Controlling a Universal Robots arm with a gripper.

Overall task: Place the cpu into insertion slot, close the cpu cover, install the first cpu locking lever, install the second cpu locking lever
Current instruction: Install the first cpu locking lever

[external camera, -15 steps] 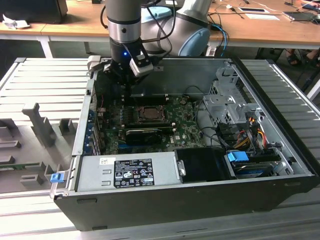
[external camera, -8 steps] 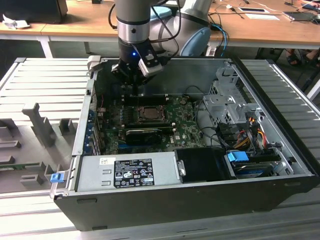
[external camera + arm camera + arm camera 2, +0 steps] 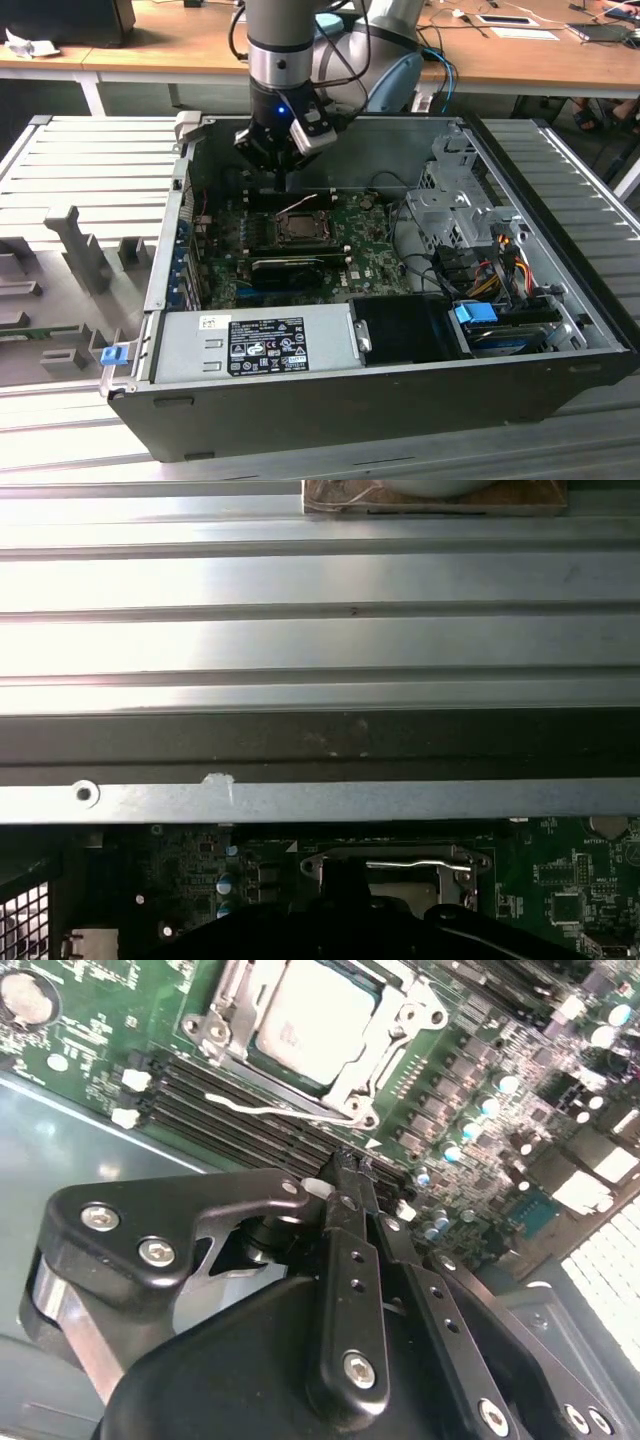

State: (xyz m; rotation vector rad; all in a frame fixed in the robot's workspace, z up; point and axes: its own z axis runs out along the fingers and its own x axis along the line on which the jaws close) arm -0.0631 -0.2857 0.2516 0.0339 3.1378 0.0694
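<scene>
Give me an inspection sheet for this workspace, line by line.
Surface: ribbed metal table carrying an open computer case.
Job's things: cpu sits in the insertion slot; cpu cover lies down around it; silvery rod, likely a locking lever, crosses the memory slots.
Clutter: grey fixtures on the exterior view's left.
Grippers: gripper over the board beside the socket, fingers together.
Cables: cables bundled on the exterior view's right.
Surroundings: wooden desk behind.

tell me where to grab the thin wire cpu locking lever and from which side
Pinch the locking lever mid-length across its thin wire, coming straight down from above: it lies along the memory slots beside the cpu, so its top is open while the sides look crowded.
</scene>
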